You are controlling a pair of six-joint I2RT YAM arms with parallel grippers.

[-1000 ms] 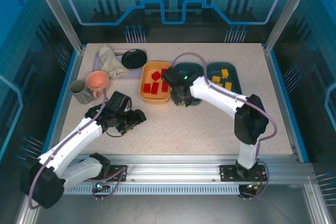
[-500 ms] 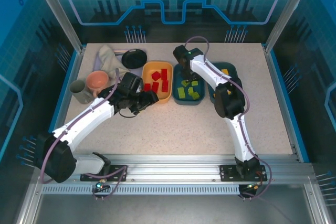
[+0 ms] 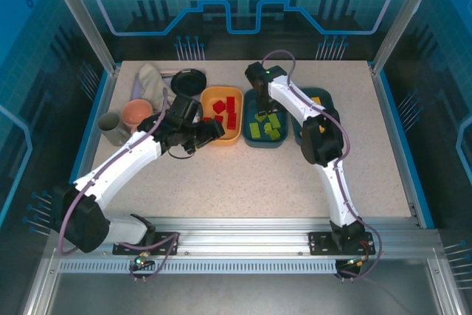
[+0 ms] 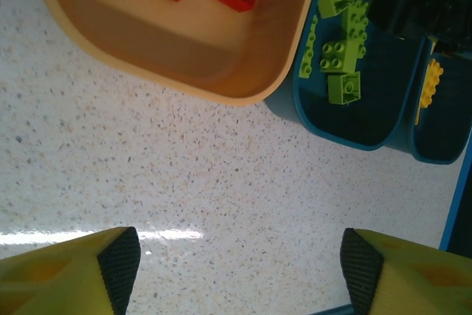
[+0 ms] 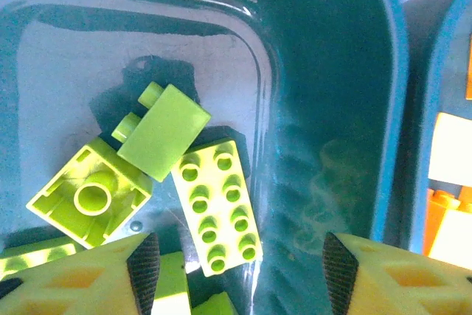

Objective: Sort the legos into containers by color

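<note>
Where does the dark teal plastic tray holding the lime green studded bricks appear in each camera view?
Top external: the dark teal plastic tray lies back centre, right of the light orange tray.
Left wrist: the tray is upper right.
Right wrist: the tray covers left and centre.
Shared landmark: the lime green bricks inside it.

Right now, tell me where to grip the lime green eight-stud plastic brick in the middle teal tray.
From above, pinch the long side walls of the lime green eight-stud brick mid-length; it lies flat, studs up, a tipped lime brick crowding one end.
</note>
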